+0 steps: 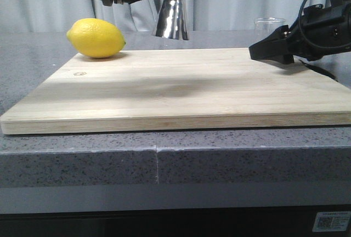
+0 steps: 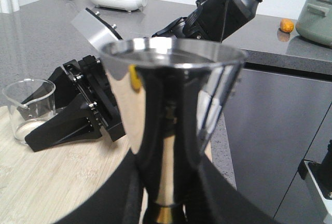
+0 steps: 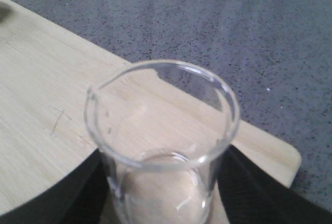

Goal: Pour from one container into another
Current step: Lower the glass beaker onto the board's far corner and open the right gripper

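Holding the steel jigger (image 2: 171, 130) pinched upright in our left tool (image 2: 166, 203), we keep it above the cutting board. Our right tool (image 1: 269, 50) straddles the glass beaker (image 3: 163, 146) standing at the board's 2 o'clock corner; whether it grips, we cannot tell.

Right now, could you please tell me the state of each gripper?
Left gripper: closed on the steel jigger, lifted off the board.
Right gripper: fingers either side of the glass beaker; a firm grip cannot be told.

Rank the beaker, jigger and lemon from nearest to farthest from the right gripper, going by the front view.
1. Beaker: at the board's far right, just beside the right gripper.
2. Jigger: middle, lifted above the board in the left gripper.
3. Lemon: far left corner of the board.
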Controlling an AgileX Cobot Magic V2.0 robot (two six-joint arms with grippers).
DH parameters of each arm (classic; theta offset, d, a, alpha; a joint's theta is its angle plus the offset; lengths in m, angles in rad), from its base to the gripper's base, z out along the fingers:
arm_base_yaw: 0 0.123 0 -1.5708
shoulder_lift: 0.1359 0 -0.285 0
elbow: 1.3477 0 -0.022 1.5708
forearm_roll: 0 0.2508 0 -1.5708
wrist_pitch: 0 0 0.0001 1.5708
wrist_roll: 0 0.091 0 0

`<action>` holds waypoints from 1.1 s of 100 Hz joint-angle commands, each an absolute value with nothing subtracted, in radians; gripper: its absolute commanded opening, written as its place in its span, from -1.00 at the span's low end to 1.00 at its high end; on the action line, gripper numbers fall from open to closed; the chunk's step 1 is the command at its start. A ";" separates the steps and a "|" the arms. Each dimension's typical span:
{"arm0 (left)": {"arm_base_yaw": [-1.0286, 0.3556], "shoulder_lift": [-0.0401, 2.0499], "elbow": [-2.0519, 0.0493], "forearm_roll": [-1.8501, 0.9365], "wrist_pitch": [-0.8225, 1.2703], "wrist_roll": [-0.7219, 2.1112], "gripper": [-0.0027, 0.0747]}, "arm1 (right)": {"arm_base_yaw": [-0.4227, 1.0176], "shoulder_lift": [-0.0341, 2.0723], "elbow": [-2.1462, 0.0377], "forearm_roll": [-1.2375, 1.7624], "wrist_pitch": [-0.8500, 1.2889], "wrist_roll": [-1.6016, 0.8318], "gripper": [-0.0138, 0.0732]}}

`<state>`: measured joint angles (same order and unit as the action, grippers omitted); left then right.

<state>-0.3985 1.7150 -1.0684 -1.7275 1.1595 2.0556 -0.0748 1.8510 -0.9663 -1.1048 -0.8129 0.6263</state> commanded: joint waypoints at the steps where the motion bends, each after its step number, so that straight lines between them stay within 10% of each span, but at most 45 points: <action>1: -0.409 1.664 -1.098 -1.801 1.270 2.055 -0.98 | -0.080 1.811 -0.986 -1.080 -0.866 0.635 0.37; 110: -0.409 1.664 -1.098 -1.801 1.270 2.055 -0.98 | -0.080 1.714 -0.986 -1.196 -0.785 0.775 0.56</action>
